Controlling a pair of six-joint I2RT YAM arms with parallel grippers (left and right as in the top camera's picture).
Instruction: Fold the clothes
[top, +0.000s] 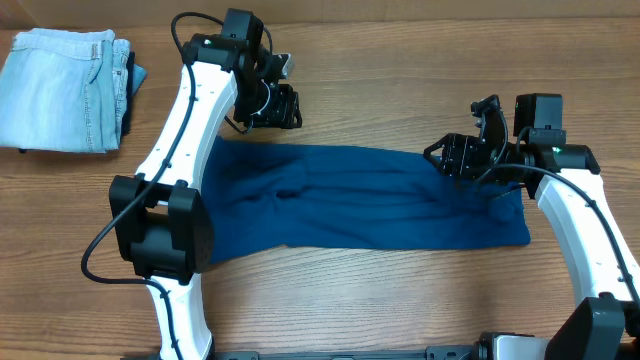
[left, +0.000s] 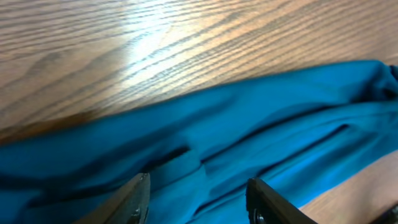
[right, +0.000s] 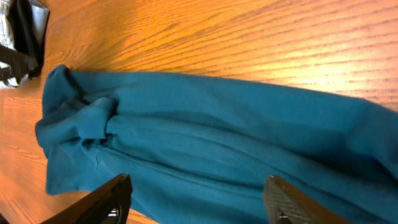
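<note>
We see the shirt (top: 370, 200) stretched as a long band mid-surface (top: 400, 60), left claw (left: 198, 202) spread apart above its far edge, right claw (right: 196, 199) spread apart above its right end.

Overhead view: bright, even light from above. The wooden table (top: 400, 300) is uniformly lit, shadows are soft and short, and the frame is sharp edge to edge. Left wrist view: a white glare patch sits on the wood grain at upper centre. The polo shirt (left: 261, 118) reads slightly soft, and the left gripper (left: 198, 196) at the bottom edge is blurred. Right wrist view: warm orange cast on the wood, dark shadow lines in the shirt folds — right gripper (right: 199, 196) out of focus.
</note>
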